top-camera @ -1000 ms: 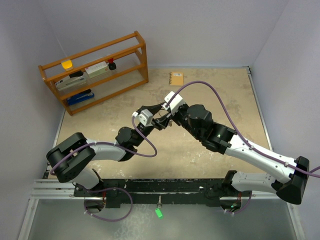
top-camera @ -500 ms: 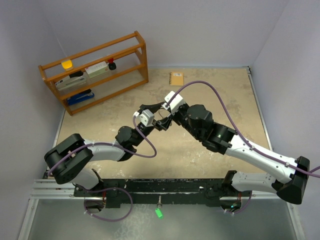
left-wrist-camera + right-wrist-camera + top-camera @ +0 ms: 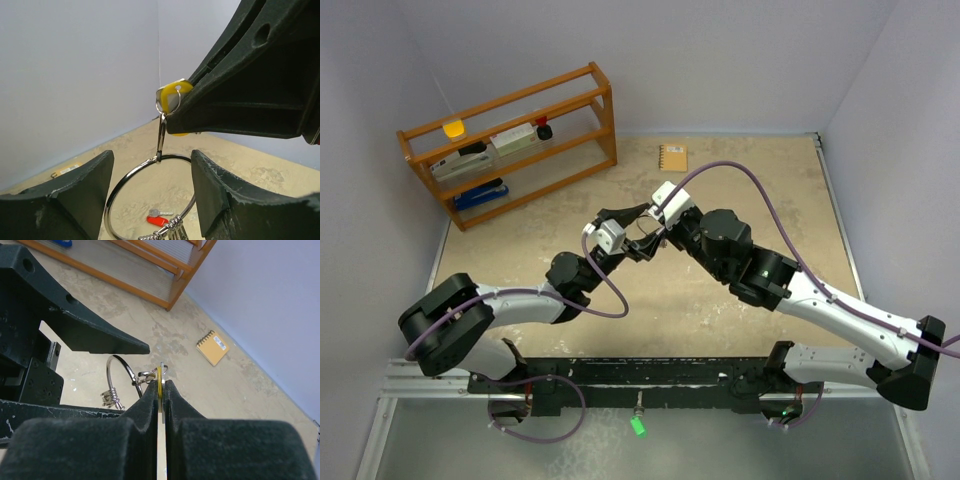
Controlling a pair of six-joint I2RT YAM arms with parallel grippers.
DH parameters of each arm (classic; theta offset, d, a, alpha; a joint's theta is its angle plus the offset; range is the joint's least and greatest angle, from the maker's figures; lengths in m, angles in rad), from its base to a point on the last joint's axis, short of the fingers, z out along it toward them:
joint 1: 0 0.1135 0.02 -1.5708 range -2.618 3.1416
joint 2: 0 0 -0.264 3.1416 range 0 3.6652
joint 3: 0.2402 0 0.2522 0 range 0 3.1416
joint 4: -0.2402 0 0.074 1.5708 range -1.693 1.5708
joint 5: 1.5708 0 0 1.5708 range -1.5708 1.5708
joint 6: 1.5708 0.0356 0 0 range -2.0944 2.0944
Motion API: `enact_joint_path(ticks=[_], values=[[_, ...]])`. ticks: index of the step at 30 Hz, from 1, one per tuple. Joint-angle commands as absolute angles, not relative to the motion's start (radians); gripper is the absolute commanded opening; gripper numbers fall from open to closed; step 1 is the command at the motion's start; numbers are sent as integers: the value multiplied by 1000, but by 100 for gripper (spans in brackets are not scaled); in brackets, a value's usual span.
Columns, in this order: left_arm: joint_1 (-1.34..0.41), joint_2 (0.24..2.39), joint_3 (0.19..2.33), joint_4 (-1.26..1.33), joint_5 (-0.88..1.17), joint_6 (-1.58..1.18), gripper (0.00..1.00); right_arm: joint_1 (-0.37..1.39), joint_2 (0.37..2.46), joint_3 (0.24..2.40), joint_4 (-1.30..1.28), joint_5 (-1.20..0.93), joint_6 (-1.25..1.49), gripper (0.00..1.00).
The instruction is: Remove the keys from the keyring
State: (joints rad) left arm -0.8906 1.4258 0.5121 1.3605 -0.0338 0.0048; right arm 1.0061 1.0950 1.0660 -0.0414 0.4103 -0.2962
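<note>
Okay, got a wooden rack [image 3: 510, 140] parked at 10 o'clock on the bench [image 3: 750, 190], loaded with a few small bits, plus an orange notebook [image 3: 672, 157] at 12 o'clock by the back wall. Both well apart from the action. Mid-bench, looking at the left arm [image 3: 520, 300] reaching in from 7 o'clock and the right arm [image 3: 820, 295] from 4 o'clock, wrists nose to nose above the surface. Got the right jaws squeezed tight on the yellow tag [image 3: 174, 90], flat sides pinched. Hanging from that tag by a small silver link [image 3: 161, 135]: the keyring [image 3: 142, 163], upright and held clear of the bench. Got the left jaws apart, one either side of the ring; can't tell whether they're actually pinching it. Bunch of silver keys [image 3: 170, 232] gathered at the ring's 6 o'clock. Also a red key [image 3: 156, 219] lying on the bench below, seen through the ring and apart from it.
</note>
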Motion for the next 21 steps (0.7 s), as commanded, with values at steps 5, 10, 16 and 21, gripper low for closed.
enact_joint_path(ticks=[5, 10, 16, 21], values=[[-891, 1331, 488, 1327, -42, 53, 59, 1016, 1059, 1129, 6, 443, -307, 0], [-890, 1236, 503, 1203, 49, 110, 56, 1017, 1052, 1134, 1, 438, -316, 0], [-884, 1121, 629, 823, 214, 244, 64, 1017, 1021, 1136, -16, 400, -326, 0], [-838, 1125, 750, 551, 341, 310, 66, 1017, 975, 1137, -48, 351, -341, 0]])
